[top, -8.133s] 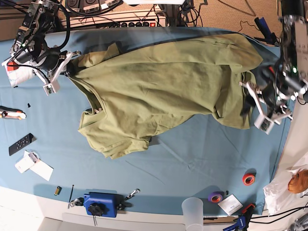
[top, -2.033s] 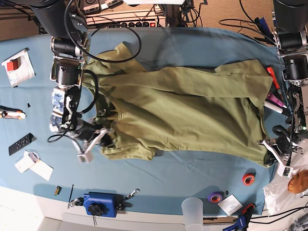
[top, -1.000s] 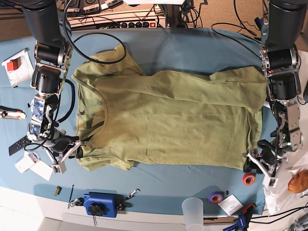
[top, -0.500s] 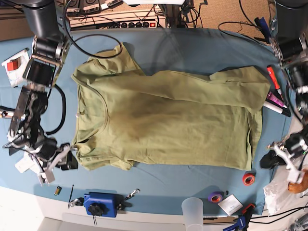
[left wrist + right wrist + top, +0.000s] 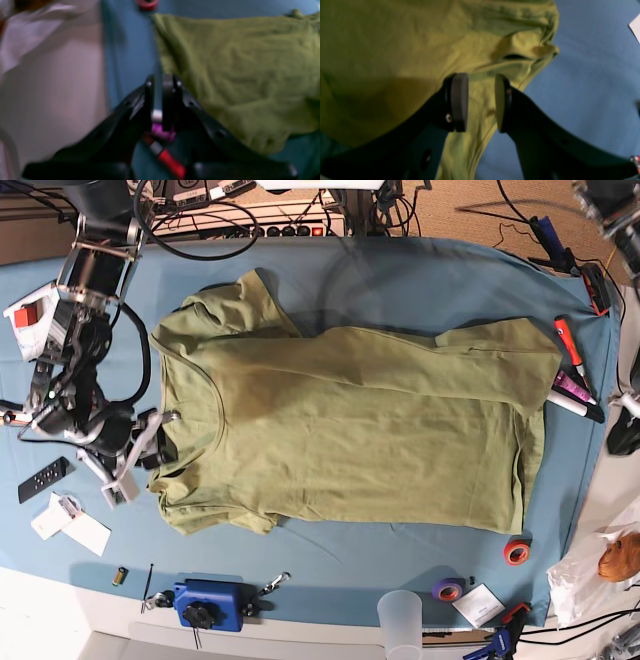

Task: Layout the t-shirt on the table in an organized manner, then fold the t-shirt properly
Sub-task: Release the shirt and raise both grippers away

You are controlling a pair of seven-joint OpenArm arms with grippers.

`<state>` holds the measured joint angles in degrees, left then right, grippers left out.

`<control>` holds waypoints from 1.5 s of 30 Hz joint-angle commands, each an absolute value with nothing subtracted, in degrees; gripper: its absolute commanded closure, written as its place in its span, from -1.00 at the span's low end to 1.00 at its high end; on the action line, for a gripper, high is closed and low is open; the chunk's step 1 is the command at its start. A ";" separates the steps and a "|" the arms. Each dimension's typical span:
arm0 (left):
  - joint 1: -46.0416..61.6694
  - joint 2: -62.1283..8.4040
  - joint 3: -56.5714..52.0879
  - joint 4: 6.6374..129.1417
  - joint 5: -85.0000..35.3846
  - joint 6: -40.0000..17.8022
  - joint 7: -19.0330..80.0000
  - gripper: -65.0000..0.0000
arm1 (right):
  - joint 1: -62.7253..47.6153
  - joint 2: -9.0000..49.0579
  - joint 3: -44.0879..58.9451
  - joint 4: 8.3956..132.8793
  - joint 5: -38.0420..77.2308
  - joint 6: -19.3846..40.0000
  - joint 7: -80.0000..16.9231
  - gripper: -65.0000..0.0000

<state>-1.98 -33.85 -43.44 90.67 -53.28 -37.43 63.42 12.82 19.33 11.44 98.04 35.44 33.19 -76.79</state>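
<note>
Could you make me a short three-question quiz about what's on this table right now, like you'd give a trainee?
1. True or false: the t-shirt lies spread out on the table, held by neither claw.
2. Which claw shows a clear gap between its pads over the shirt's sleeve area? A) left claw B) right claw
3. Fill in: the small tape roll just past the shirt's hem corner is ____ in colour.

Key: 1 true; 2 B; 3 red.
</note>
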 commanded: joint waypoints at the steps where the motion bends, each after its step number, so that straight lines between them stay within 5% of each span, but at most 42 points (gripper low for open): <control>1: -1.45 -35.68 -45.04 92.14 -54.76 -37.60 62.19 0.86 | 12.82 20.21 11.88 100.40 36.14 32.56 -76.27 0.43; 12: 13.13 -35.86 -49.06 92.64 -60.49 -40.00 62.74 0.85 | -5.54 20.14 27.42 109.32 43.03 31.40 -76.53 0.43; 21: 16.51 -35.88 -49.08 92.66 -63.22 -40.00 66.28 0.85 | -21.10 17.15 42.72 109.40 58.54 37.50 -80.00 0.42; 25: 16.51 -35.88 -50.17 92.66 -63.31 -40.00 66.24 0.85 | -26.11 15.77 42.61 109.40 60.71 39.77 -80.00 0.14; 40: 16.51 -35.88 -54.94 92.66 -65.63 -40.00 66.26 0.85 | -27.62 1.45 41.63 108.62 62.11 40.00 -76.49 0.13; 45: 16.51 -35.88 -54.89 92.66 -65.67 -40.00 66.26 0.46 | -27.44 1.61 36.32 103.85 61.89 40.00 -75.46 0.13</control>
<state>16.75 -34.33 -54.35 91.88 -64.20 -39.75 67.11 -27.46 1.08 36.01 102.96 61.06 39.79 -75.99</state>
